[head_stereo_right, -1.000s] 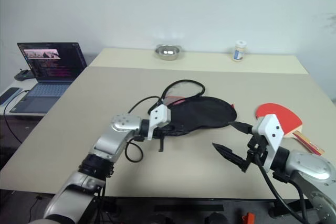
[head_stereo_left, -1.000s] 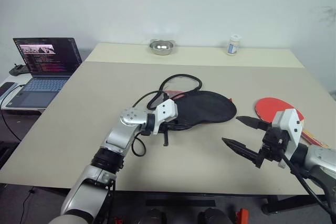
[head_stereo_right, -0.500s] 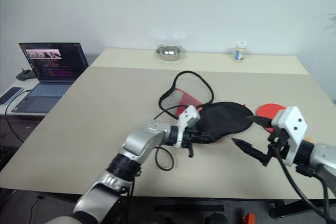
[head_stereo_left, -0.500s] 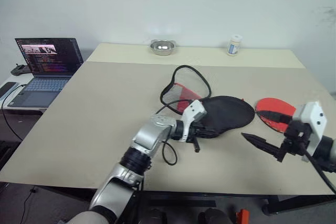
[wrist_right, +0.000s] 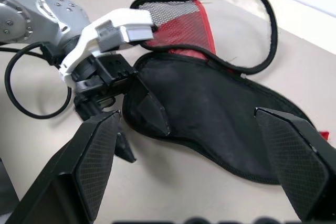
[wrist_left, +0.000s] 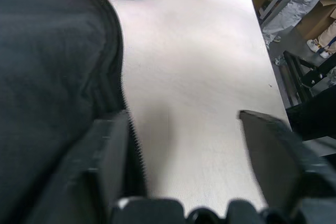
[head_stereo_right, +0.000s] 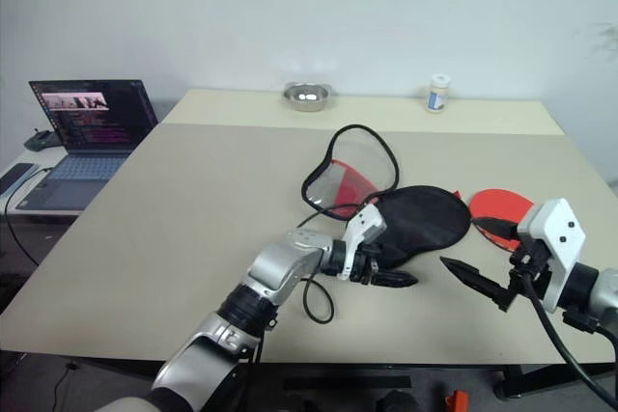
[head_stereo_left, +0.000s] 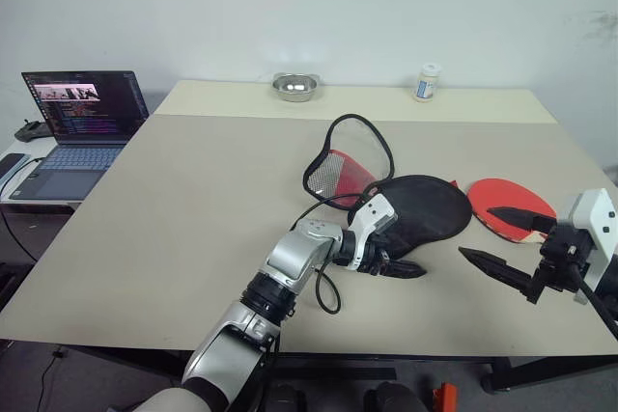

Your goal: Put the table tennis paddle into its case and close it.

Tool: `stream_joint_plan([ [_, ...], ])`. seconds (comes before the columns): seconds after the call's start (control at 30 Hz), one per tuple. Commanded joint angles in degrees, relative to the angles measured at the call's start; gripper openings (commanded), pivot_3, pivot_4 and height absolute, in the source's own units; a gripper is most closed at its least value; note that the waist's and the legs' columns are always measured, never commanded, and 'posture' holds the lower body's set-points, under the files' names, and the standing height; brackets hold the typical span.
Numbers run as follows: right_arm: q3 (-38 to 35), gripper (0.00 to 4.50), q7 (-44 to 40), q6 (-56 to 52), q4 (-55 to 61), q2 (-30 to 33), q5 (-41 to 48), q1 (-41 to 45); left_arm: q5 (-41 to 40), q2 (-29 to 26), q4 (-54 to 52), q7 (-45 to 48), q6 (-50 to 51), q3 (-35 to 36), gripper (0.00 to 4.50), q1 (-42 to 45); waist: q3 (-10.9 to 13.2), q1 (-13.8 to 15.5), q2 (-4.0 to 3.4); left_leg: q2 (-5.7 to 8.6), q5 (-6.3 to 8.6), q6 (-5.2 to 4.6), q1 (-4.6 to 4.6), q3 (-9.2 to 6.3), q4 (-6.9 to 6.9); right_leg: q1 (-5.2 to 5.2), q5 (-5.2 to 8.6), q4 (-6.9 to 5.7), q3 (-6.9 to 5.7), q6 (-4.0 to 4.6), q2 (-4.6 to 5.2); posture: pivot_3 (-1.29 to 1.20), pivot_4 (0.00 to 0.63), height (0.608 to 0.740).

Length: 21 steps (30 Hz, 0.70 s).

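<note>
Paddle (head_stereo_left: 510, 206) is lying beside the black case (head_stereo_left: 427, 207). Left gripper (head_stereo_left: 398, 264) is spreading its fingers at the case's edge, pinching nothing. Right gripper (head_stereo_left: 507, 244) is hovering, fingers spread, empty.

paddle (head_stereo_left: 509, 205) handle behind right gripper (head_stereo_left: 510, 244), laptop (head_stereo_left: 75, 130) screen unreadable

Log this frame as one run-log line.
left gripper: open at case edge | right gripper: open, empty | table tennis paddle: on table, outside case | case: unzipped
</note>
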State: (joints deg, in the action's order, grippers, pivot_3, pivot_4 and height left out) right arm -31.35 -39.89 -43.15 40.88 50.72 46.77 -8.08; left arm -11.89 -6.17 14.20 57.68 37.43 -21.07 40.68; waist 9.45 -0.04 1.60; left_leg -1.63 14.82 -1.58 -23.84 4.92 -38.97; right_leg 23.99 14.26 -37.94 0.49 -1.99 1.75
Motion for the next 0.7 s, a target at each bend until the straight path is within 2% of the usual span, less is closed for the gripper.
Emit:
stream_joint_plan([
  [0.03,-2.00,4.50,3.36,-2.08,1.15,-1.15,3.09,0.38,-1.78,-3.15,-6.32,2.54,-0.13,0.53,4.46,-0.73,0.00,-0.01,0.00,-0.01,0.00,0.00,0.00,0.00,0.00,0.00,-0.06,-0.01,0.00,0.10,0.00,0.00,0.150,0.740],
  [0.33,2.33,4.50,20.19,-8.74,1.11,-8.91,10.19,5.17,-5.50,-13.34,-12.77,8.00,-2.54,3.50,4.46,-3.07,-0.01,-0.08,-0.02,-0.01,0.00,0.00,0.03,0.01,0.00,0.00,-0.06,-0.04,0.00,0.12,0.02,0.00,0.150,0.740],
  [0.47,7.90,4.50,39.10,-16.25,-3.10,-19.53,16.56,10.60,-10.73,-22.06,-14.04,17.66,-5.82,9.01,4.46,-4.68,0.00,-0.48,0.02,-0.13,-0.01,0.03,0.02,0.02,0.03,0.06,-0.11,-0.07,-0.01,0.30,0.23,0.00,0.150,0.740],
  [0.6,8.94,4.50,48.82,-19.94,-5.06,-22.50,24.15,12.76,-14.89,-27.94,-16.17,23.83,-4.76,10.80,4.46,-6.18,0.03,-0.40,-0.12,-0.09,-0.09,0.14,0.00,0.02,0.05,0.09,-0.14,-0.10,-0.05,0.43,0.27,0.00,0.150,0.740],
  [0.7,11.74,4.50,53.01,-20.59,-4.63,-23.09,29.51,13.69,-15.02,-30.25,-14.46,25.10,-6.24,12.08,4.46,-6.10,0.03,-0.13,-0.10,-0.04,-0.08,0.14,-0.03,0.02,0.05,0.06,-0.15,-0.01,-0.10,0.41,0.31,0.00,0.150,0.740],
])
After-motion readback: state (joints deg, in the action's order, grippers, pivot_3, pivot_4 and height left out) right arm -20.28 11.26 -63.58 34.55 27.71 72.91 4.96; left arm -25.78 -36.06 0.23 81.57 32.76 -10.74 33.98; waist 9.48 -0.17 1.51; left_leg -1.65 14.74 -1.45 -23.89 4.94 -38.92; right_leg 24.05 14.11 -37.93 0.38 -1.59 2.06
